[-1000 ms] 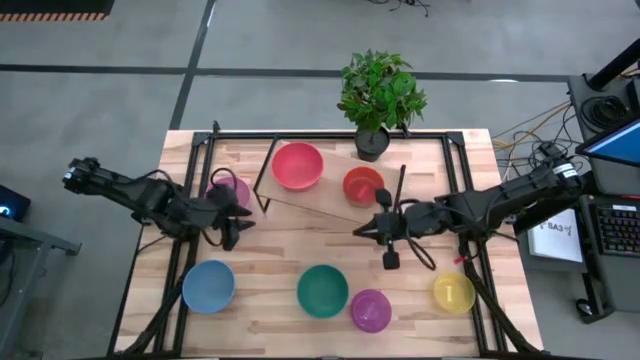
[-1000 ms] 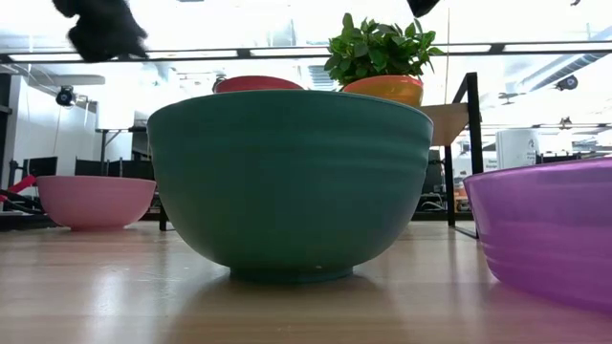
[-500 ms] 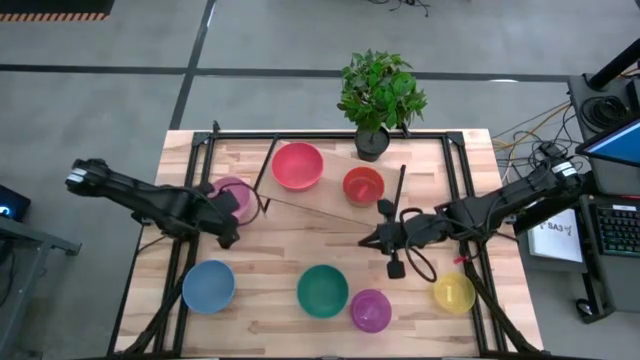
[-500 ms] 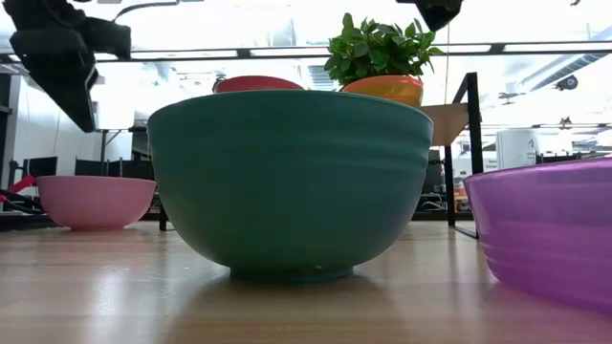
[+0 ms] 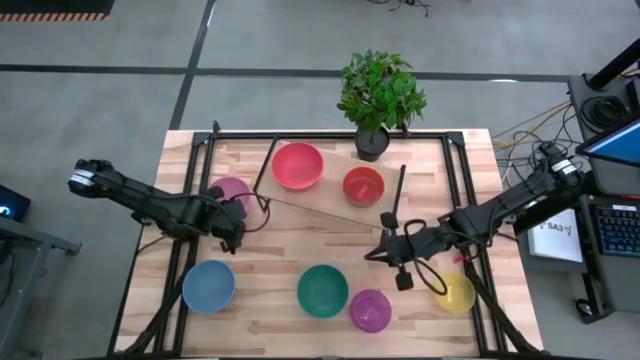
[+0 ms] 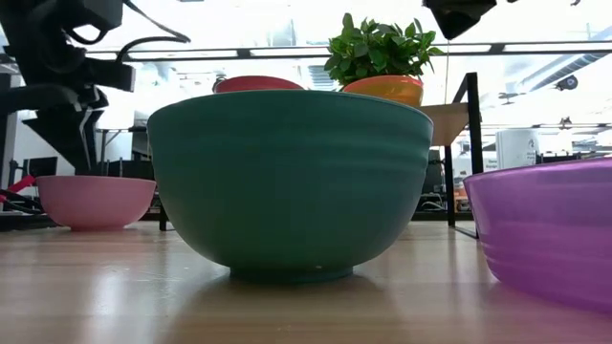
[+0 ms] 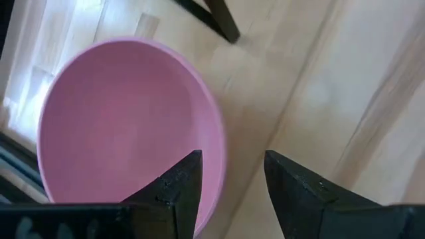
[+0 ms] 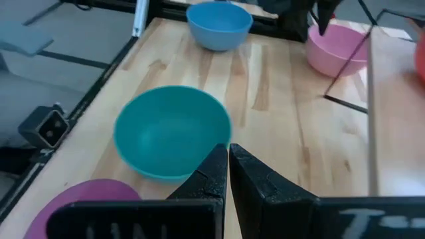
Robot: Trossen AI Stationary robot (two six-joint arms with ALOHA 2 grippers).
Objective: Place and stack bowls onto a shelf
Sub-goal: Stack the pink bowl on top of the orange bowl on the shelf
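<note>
Bowls numbering seven: two sitting on the shelf [image 5: 320, 195], five on the table [image 5: 290, 245]; left gripper [image 7: 229, 179] gaping over the pink bowl [image 7: 126, 126], right gripper [image 8: 228, 166] pinched shut

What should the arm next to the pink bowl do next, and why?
Probably lower a little, so one finger goes inside the rim. The left pincer is open right above the pink bowl's edge and hasn't closed on it. The bowl sits on the table, not on the shelf.
</note>
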